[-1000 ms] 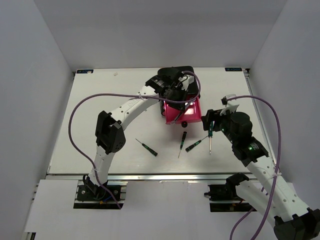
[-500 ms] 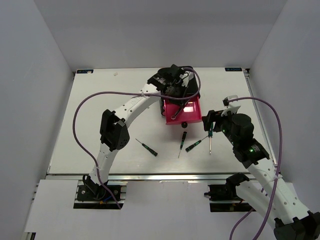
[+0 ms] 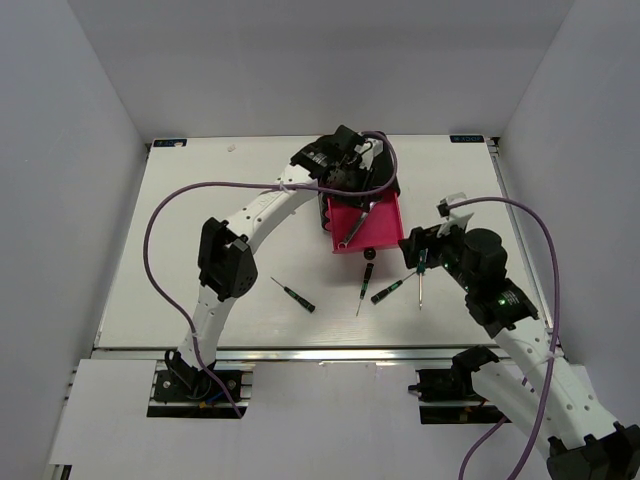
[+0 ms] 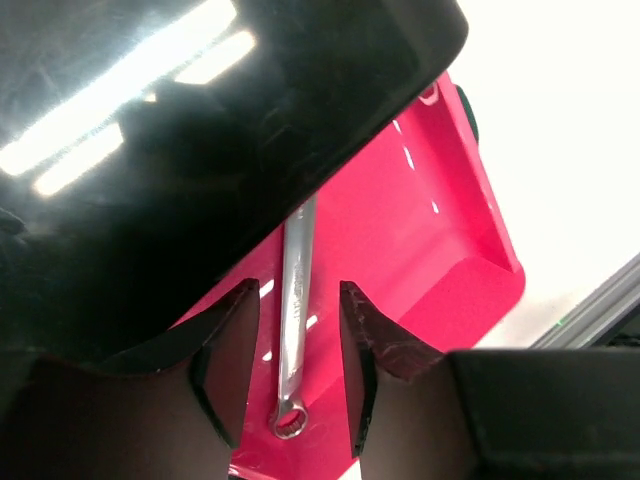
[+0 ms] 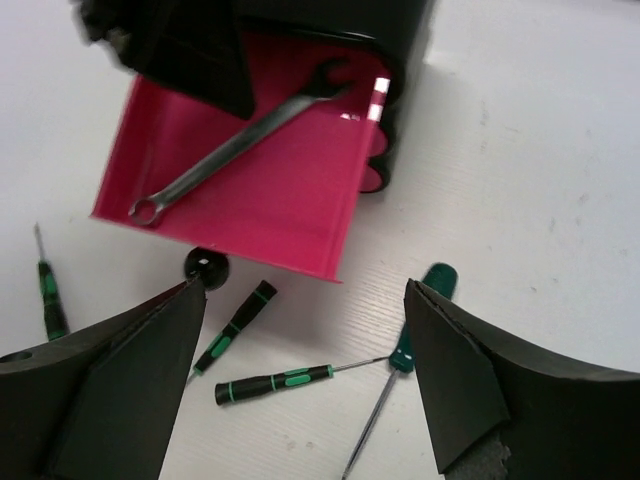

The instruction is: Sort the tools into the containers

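Left hand (image 4: 297,290) spread, straddling wrench (image 5: 240,140) lying in pink drawer (image 5: 270,220); right hand (image 5: 303,287) spread wide.

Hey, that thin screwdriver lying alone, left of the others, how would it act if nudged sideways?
The screwdriver would probably roll: its handle looks round and the table looks smooth. Likely stiff and light, given its thin shaft, so it may skid away.

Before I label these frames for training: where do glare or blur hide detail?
Left wrist: bright light streaks glare on the glossy black rounded box, yet the slim silver wrench in the open pink plastic drawer reads sharp. Right wrist: one white glare patch on the box edge. Top external: evenly lit, soft shadows.
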`<action>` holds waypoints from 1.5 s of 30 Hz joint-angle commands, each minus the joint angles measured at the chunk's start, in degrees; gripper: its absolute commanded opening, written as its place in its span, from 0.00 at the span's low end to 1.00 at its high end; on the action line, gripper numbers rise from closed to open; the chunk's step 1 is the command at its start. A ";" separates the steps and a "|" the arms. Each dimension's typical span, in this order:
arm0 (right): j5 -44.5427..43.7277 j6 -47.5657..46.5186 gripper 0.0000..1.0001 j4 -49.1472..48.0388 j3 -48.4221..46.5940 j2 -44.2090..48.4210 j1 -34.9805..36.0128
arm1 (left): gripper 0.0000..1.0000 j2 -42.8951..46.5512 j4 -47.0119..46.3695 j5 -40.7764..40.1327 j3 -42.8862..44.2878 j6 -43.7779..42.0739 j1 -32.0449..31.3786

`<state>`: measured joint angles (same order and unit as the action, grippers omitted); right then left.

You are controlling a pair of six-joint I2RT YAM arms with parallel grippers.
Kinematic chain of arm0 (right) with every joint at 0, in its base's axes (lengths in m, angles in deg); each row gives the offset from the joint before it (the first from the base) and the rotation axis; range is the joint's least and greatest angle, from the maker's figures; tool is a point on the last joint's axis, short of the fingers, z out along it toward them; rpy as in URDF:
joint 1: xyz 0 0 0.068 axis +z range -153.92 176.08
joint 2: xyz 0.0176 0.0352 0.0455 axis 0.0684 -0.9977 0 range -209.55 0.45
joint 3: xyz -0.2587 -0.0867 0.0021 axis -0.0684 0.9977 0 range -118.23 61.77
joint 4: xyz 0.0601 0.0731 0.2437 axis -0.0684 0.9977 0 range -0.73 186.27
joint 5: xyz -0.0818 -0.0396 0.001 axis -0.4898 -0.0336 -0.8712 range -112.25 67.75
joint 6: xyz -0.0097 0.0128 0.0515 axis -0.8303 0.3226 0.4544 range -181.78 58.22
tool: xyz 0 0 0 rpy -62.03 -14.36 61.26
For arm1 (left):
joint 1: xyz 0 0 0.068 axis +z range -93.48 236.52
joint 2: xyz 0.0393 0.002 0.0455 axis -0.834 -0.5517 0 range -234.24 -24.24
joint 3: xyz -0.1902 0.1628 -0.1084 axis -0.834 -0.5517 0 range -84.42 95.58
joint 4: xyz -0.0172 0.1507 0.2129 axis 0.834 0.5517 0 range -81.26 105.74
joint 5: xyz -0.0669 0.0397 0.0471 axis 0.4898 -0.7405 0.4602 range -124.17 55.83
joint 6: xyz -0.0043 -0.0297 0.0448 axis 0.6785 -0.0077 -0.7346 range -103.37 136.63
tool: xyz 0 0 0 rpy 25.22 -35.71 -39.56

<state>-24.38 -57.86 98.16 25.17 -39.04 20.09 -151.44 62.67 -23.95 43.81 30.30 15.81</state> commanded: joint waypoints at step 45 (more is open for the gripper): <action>20.15 -44.27 0.09 -8.70 -21.58 -43.48 -0.02 | 0.86 51.80 -30.55 -14.88 -60.82 16.13 9.68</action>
<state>-4.36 -103.87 93.50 5.74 -81.22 20.19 -98.44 36.18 -38.29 -19.38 47.57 24.83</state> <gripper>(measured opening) 0.090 0.853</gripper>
